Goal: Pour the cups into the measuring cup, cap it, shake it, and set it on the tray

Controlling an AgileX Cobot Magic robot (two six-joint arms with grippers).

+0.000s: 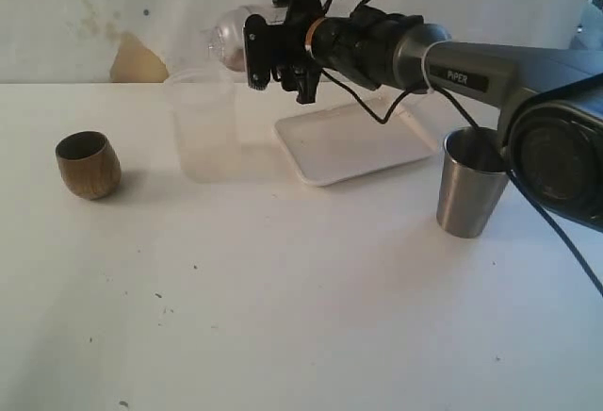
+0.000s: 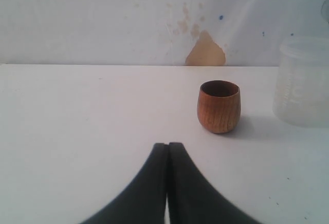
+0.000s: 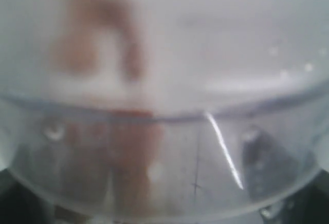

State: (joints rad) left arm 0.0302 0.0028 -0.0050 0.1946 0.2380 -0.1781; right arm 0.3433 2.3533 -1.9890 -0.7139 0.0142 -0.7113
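My right gripper (image 1: pixel 251 50) is shut on a clear cup (image 1: pixel 228 36), holding it tipped on its side in the air, just above and behind the frosted measuring cup (image 1: pixel 203 126). The right wrist view is filled by the held cup's clear wall (image 3: pixel 164 157) with dark marks. The brown wooden cup (image 1: pixel 88 164) stands upright at the left, and appears as the wooden cup (image 2: pixel 218 106) just ahead of my left gripper (image 2: pixel 168 145), which is shut and empty. The steel tumbler (image 1: pixel 468 183) stands upright at the right. The white tray (image 1: pixel 353 142) lies behind the middle, under the right arm.
The frosted translucent cup (image 2: pixel 303 80) stands between the wooden cup and the tray. A white wall with a brown patch (image 1: pixel 137 60) closes off the table's back edge. A raised joint of the right arm hangs just beside the tumbler.
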